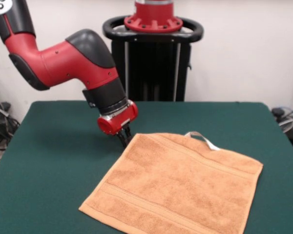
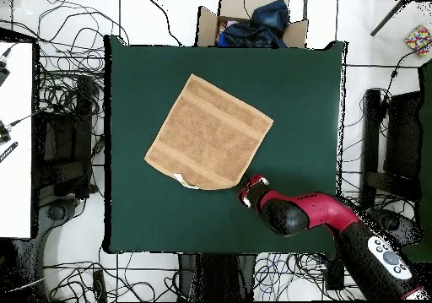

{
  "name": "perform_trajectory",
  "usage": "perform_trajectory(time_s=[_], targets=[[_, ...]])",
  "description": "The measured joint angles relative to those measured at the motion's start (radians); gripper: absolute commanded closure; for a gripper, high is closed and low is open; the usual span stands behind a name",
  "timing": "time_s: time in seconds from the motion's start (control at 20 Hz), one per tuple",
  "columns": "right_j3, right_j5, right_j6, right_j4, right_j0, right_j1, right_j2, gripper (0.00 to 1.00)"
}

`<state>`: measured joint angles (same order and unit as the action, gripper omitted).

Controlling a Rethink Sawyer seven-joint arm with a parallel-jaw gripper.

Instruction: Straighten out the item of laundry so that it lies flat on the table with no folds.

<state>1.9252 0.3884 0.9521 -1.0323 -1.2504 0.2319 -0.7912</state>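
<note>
The orange-tan towel lies spread on the green table, turned diagonally, with its border bands showing. No large fold shows. Its white tag loops out from the far edge. My gripper points down at the towel's far left corner, low over the table, touching or almost touching the cloth. In the overhead view the towel sits left of the table's middle. There the gripper is at the towel's lower right corner, and the tag is on the lower edge.
The black pedestal stands at the table's far side. A cardboard box with dark cloth stands off the table's top edge in the overhead view. Cables lie on the floor around the table.
</note>
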Motion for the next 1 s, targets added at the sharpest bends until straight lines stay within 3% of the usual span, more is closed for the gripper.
perform_trajectory(time_s=[0.45, 0.7, 1.0], targets=[[-0.017, 0.026, -0.088, 0.089, -0.117, -0.114, -0.03, 1.0], [-0.047, 0.1, -0.276, 0.162, -0.193, -0.204, -0.052, 1.0], [-0.087, 0.191, -0.469, 0.225, -0.213, -0.25, -0.064, 1.0]])
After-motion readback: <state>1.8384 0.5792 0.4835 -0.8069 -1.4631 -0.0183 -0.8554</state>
